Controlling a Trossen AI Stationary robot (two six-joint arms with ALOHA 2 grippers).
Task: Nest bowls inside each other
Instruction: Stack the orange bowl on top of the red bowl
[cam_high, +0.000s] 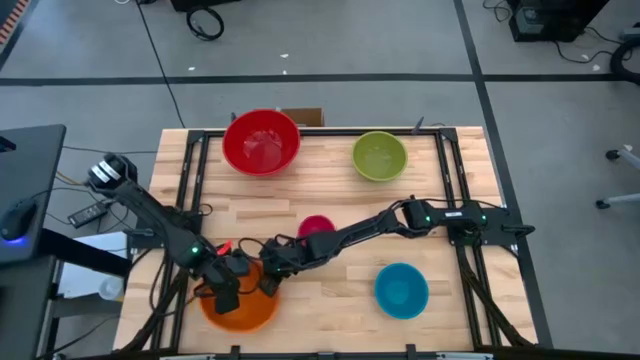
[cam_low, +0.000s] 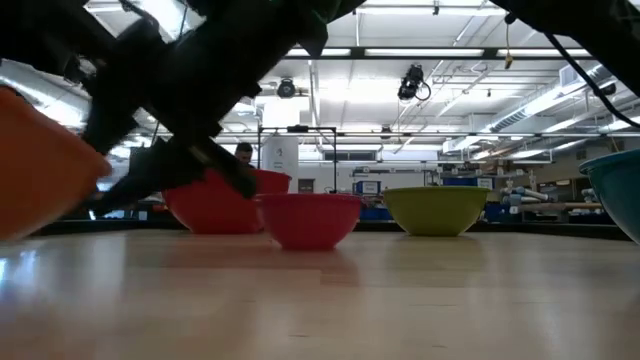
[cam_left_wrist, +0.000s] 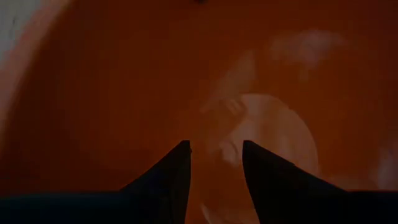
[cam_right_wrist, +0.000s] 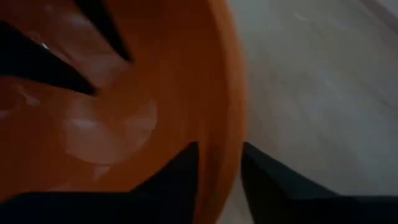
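Right end effector pinches the orange bowl rim — left end effector open inside it

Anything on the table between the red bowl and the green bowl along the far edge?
Nothing: in the high view the wood between the red bowl and the green bowl is bare. The low view agrees.

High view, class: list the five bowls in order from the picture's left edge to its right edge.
orange bowl → red bowl → pink bowl → green bowl → blue bowl
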